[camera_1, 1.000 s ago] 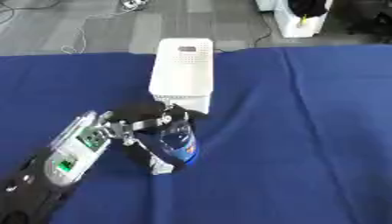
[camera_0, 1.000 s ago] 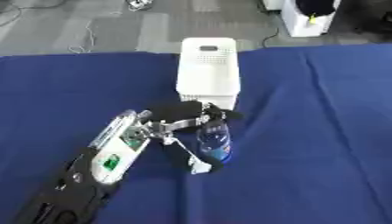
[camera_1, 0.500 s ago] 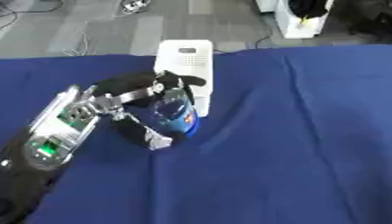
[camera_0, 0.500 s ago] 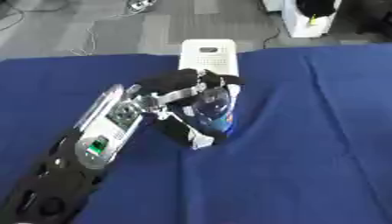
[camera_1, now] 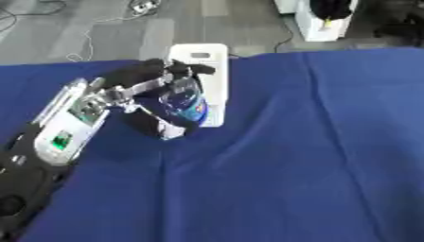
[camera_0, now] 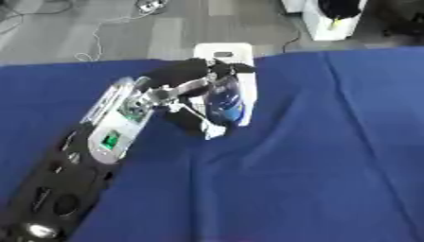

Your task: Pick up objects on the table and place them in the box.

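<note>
My left hand (camera_0: 189, 80) reaches in from the lower left and is shut on a clear plastic bottle with a blue label (camera_0: 224, 98). The bottle is lifted off the cloth and hangs tilted in front of the white box (camera_0: 222, 51), overlapping its near wall. The box stands upright at the far middle of the blue-covered table (camera_0: 314, 156). The box's inside is hidden from me. My right hand shows in neither view.
The blue cloth has folds running toward the right (camera_1: 331, 142). Beyond the far table edge lies grey floor with cables (camera_0: 149, 5) and a white cabinet (camera_0: 331, 19) at the upper right.
My left hand has raised the bottle off the cloth and carried it forward, up against the front of the white box. The arm has stretched further out.
</note>
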Available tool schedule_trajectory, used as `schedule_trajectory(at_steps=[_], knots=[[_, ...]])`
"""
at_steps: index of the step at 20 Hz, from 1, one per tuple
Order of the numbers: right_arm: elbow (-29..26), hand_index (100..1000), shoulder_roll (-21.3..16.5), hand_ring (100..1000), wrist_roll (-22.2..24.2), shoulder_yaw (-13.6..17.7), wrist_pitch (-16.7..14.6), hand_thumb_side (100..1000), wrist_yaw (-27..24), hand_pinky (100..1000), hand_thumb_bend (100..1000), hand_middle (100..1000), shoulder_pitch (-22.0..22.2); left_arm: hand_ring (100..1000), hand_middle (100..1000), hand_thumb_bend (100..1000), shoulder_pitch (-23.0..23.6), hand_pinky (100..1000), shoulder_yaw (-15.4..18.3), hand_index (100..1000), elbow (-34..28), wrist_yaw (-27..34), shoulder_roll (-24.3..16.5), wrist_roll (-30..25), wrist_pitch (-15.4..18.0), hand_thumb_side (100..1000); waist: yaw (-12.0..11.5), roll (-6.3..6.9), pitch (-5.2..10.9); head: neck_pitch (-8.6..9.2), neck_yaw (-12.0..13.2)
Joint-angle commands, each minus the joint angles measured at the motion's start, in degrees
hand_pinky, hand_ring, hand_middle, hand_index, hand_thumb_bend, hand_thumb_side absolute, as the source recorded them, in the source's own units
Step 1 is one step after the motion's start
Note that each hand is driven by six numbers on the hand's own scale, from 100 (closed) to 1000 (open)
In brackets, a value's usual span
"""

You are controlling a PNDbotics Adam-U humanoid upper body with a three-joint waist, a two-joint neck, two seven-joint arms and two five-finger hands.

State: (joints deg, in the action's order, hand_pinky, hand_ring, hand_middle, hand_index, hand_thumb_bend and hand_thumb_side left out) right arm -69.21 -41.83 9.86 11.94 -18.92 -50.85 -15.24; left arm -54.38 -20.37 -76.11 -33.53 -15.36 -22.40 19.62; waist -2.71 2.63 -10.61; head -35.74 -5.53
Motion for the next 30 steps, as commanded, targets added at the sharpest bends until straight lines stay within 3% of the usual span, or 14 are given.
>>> schedule_trajectory(at_steps=[1, 14, 30], knots=[[-0.6, 873, -2.3, 811, 0.2, 0.6, 0.0, 1000, 0.1, 907, 100, 795, -0.4, 100, 100, 100, -2.0, 100, 1.5, 201, 0.3, -0.8, 0.2, 1.3, -0.1, 277, 0.1, -0.2, 1.1, 0.12, -0.3], [-0.5, 874, -2.6, 812, 0.3, 0.6, 0.0, 1000, 0.2, 906, 100, 796, -0.3, 100, 100, 100, -6.2, 100, 4.9, 195, 1.8, -5.8, 0.8, 5.2, -2.0, 283, 0.1, -0.03, 1.14, 0.12, 0.1], [-0.4, 874, -2.7, 812, 0.4, 0.4, 0.1, 1000, 0.5, 907, 100, 797, -0.5, 100, 100, 100, -12.8, 100, 11.0, 194, 21.9, -22.1, 3.4, 10.1, -1.6, 262, 0.5, 0.39, 0.96, -0.12, 0.7]])
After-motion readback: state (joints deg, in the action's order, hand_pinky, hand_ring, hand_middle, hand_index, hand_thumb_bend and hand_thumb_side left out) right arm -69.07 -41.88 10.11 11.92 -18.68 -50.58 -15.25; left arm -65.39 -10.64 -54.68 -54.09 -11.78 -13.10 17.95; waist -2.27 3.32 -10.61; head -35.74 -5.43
